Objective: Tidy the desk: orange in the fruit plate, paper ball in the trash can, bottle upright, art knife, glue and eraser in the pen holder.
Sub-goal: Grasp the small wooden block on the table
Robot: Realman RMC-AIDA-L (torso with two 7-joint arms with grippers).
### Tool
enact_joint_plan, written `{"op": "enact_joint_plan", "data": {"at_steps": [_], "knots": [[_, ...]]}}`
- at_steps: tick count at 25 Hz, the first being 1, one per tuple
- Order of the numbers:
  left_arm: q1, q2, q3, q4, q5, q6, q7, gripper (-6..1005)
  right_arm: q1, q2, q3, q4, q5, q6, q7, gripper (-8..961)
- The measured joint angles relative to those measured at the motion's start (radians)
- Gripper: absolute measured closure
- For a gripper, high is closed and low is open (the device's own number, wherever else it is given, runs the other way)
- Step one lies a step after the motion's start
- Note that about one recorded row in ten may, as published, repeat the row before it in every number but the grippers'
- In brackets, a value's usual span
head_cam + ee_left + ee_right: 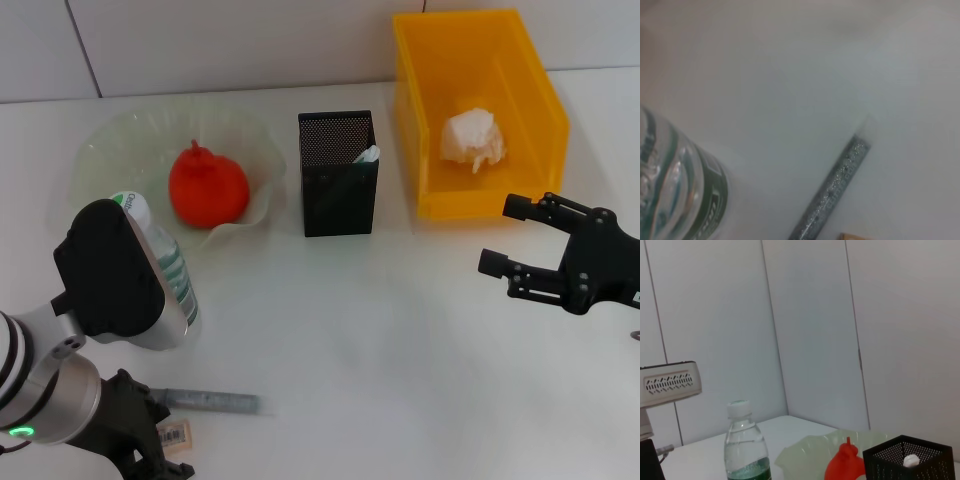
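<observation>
The orange (208,187) (845,466) lies in the pale-green fruit plate (115,140) (800,460). The paper ball (473,140) rests inside the yellow trash can (430,205). The bottle (172,268) (680,195) (745,445) stands upright, partly behind my left wrist. A slim grey glittery stick (215,402) (837,182), likely the art knife, lies flat near the front edge. The tan eraser (175,435) (855,236) is beside it. The black mesh pen holder (338,190) (905,465) holds a white-capped item (368,155) (911,460). My left gripper (140,445) hovers by the eraser. My right gripper (508,237) is open and holds nothing, in front of the trash can.
The white table meets a white panelled wall at the back. Bare tabletop (400,350) stretches between the two arms. My left arm's bulky wrist housing (110,275) (670,382) blocks part of the view of the bottle.
</observation>
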Motion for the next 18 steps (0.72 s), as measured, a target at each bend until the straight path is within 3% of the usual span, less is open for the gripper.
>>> {"op": "enact_joint_plan", "data": {"at_steps": [18], "knots": [[-0.036, -0.001, 0.000, -0.015, 0.015, 0.026, -0.025, 320, -0.001, 0.000, 0.000, 0.006, 0.000, -0.004, -0.007, 127]]}}
